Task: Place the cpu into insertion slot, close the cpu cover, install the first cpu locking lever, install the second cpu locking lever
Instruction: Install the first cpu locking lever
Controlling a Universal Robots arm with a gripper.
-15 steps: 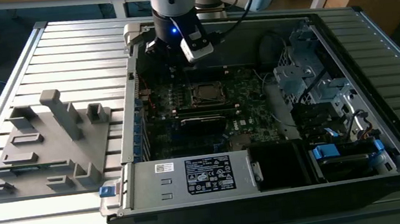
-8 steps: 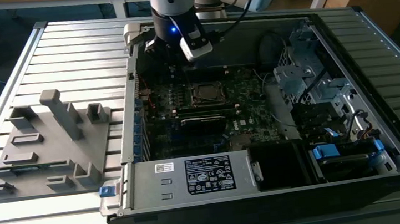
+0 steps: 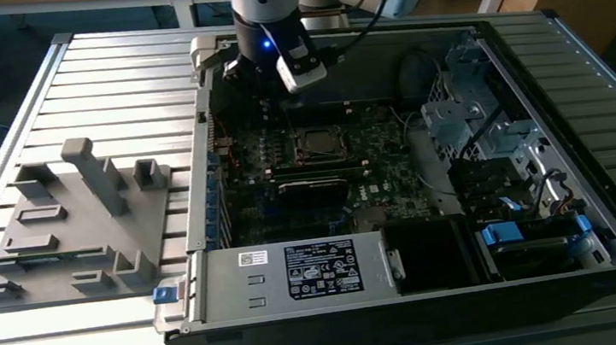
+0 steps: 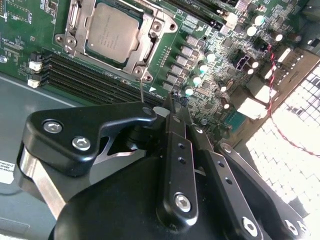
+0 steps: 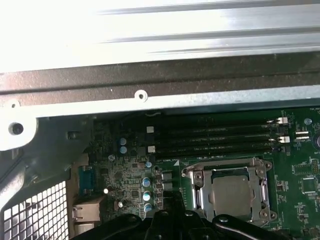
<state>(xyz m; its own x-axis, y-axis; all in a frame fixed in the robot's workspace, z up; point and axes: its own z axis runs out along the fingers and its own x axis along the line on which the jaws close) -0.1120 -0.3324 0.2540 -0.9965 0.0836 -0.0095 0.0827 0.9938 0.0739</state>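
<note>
Exterior view: the arm is hanging over the computer case on the bench. Second wrist view: the jaws are sitting closed and empty beside a thin lever; the cpu is lying in the insertion slot, framed by the cpu cover. First wrist view: memory slots are running alongside it.

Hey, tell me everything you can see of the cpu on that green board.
The cpu is a small flat square chip with a dull silver-grey metal top carrying faint print. It lies flat in the insertion slot on the green circuit board, beside the long black memory slots. The cpu cover, a silvery frame, sits around its edges, the top showing through the window. Nothing else rests on its top.
</note>
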